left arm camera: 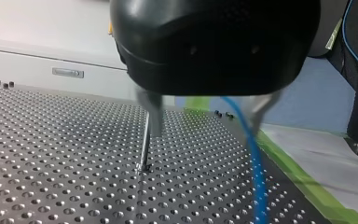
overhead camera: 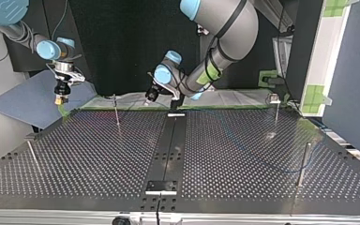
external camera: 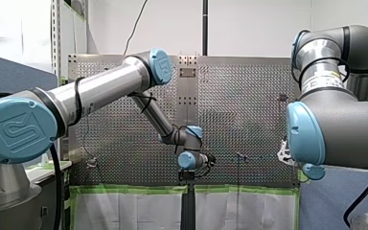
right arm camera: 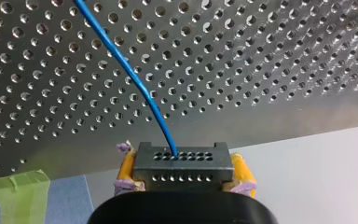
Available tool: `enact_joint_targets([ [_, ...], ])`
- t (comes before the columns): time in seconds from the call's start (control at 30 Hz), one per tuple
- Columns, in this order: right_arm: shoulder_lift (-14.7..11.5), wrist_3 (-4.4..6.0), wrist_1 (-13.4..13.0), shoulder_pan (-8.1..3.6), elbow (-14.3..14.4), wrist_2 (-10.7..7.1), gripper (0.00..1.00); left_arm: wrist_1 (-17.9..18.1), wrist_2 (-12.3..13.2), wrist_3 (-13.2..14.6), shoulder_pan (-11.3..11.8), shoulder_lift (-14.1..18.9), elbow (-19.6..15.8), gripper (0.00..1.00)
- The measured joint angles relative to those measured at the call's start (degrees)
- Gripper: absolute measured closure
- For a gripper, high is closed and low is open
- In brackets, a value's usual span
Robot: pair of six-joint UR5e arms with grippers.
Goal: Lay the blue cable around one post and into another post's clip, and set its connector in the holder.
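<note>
The black connector (right arm camera: 182, 163) sits between the yellow pads (right arm camera: 127, 167) of my right gripper (right arm camera: 182, 175), which is shut on it. The blue cable (right arm camera: 121, 60) leaves the connector and runs out over the perforated table. In the top view my right gripper (overhead camera: 61, 96) hangs above the table's far left corner. My left gripper (left arm camera: 205, 114) is open, its blurred metal fingers (left arm camera: 153, 116) spread apart. The blue cable (left arm camera: 256, 163) passes loosely between them, close to one finger. A thin post (left arm camera: 144, 144) stands just ahead. In the top view my left gripper (overhead camera: 150, 97) is near the far edge's middle.
Thin posts stand on the table (overhead camera: 98, 154): one at the far left (overhead camera: 116, 111), one with a clip top at the far right (overhead camera: 275, 108), one at the near right (overhead camera: 303, 164), a leaning one at the left edge (overhead camera: 33, 155). A black bracket (overhead camera: 161, 186) sits on the centre strip.
</note>
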Motion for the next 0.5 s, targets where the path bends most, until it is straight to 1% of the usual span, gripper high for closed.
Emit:
enact_joint_targets([
  [0.17, 0.1, -0.39, 0.2, 0.3, 0.0, -0.01, 0.64, -0.12, 0.62, 1.13, -0.43, 0.04, -0.01, 0.02],
  [0.3, 0.17, -0.93, 0.57, 0.73, 0.0, -0.06, 0.64, -1.3, 1.45, 2.29, -1.1, 0.22, -0.2, 0.02],
  [0.4, 0.23, -1.36, 0.84, 1.12, -0.01, -0.08, 0.64, -2.53, 1.73, 3.51, -1.6, 0.83, -1.11, 0.02],
  [0.5, 0.25, -1.79, 1.07, 1.67, -0.01, -0.03, 0.64, -2.76, 1.59, 4.21, -1.86, 2.06, -2.49, 0.02],
])
